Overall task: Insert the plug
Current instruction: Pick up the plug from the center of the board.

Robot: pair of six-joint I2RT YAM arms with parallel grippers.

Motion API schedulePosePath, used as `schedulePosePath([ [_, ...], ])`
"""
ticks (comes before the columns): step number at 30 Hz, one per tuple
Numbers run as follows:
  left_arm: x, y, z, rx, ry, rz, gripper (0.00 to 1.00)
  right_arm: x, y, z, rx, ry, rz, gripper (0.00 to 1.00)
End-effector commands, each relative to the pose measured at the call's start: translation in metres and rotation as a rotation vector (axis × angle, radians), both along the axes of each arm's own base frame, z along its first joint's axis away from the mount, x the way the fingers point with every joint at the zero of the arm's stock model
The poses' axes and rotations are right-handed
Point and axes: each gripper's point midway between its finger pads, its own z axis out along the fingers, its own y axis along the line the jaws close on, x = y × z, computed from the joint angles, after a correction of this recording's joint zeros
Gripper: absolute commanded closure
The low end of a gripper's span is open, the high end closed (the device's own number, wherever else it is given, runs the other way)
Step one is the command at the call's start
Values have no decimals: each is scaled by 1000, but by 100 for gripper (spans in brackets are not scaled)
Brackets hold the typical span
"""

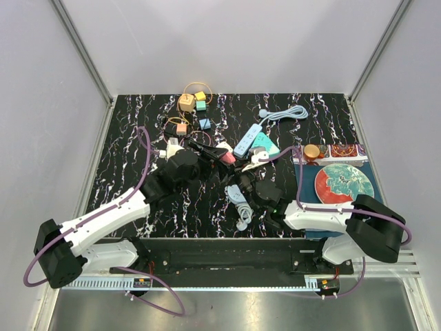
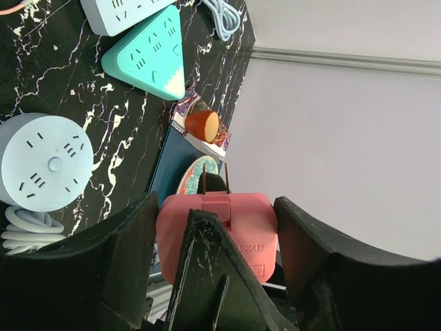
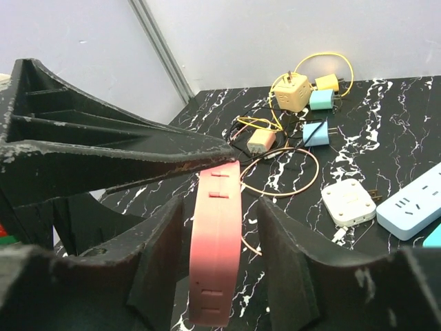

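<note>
A pink plug with two thin prongs hangs in the air over the middle of the black marble table. My left gripper is shut on its narrow edges. My right gripper stands astride the plug's narrow edge, with a gap showing on each side of it, so it is open. In the top view the plug sits between the two gripper heads. A round pale blue socket lies on the table below, with a teal triangular socket farther off.
A long pale blue power strip lies beside the teal socket. Small cube adaptors and cables crowd the back. A white square adaptor lies nearby. A red patterned plate and an orange cup rest on a blue mat at the right.
</note>
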Motion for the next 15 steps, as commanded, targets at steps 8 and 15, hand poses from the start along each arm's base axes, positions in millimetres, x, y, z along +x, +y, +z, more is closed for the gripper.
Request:
schedulePosePath([
  [8, 5, 4, 21, -52, -64, 38, 68, 5, 3, 31, 50, -79, -31, 81],
  [15, 12, 26, 31, 158, -181, 57, 23, -4, 9, 41, -49, -81, 42, 100],
])
